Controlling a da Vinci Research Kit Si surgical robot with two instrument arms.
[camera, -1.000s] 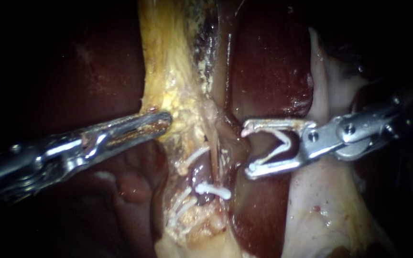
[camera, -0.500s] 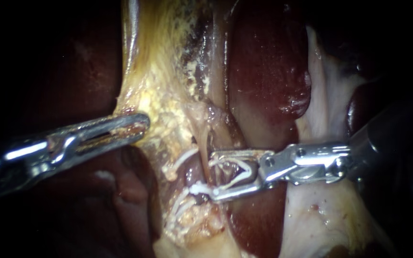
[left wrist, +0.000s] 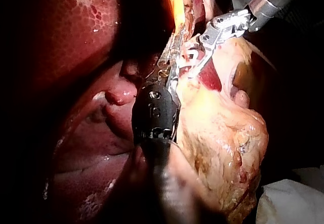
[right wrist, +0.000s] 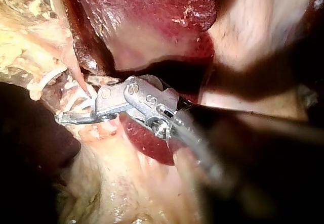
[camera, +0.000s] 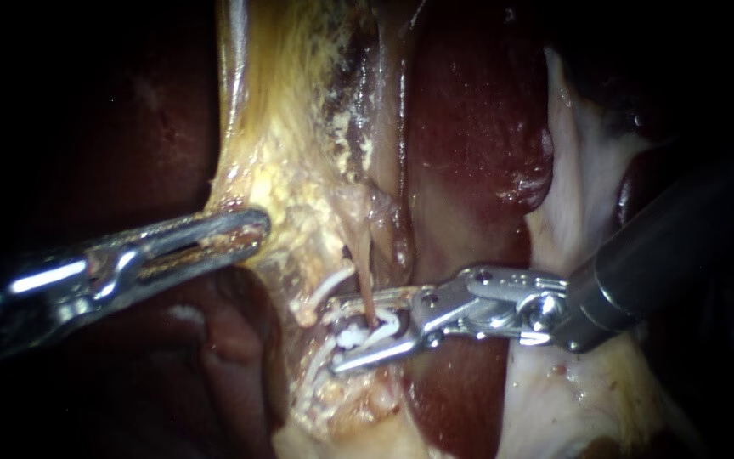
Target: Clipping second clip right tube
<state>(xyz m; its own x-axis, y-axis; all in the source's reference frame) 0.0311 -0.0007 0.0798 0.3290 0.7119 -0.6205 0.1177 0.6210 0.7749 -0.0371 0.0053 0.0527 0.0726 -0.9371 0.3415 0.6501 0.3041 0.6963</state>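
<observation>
Jaws of my right instrument (camera: 333,336) are straddling the right tube (camera: 364,272), part-closed on a white clip (camera: 381,325) — its edges are blurring into nearby white strands (camera: 320,361). My left instrument (camera: 244,231) is clamping yellowish tissue (camera: 290,187).

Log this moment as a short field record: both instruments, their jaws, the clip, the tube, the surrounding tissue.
left instrument: slender, silver, jaws shut on yellowish fatty tissue
right instrument: slender, silver, jaws standing apart with a white clip seated between them
tube: thin pinkish tube runs down between the right instrument's jaws
clip state: not yet closed flat on the tube
background: dark red liver beside the tube
</observation>
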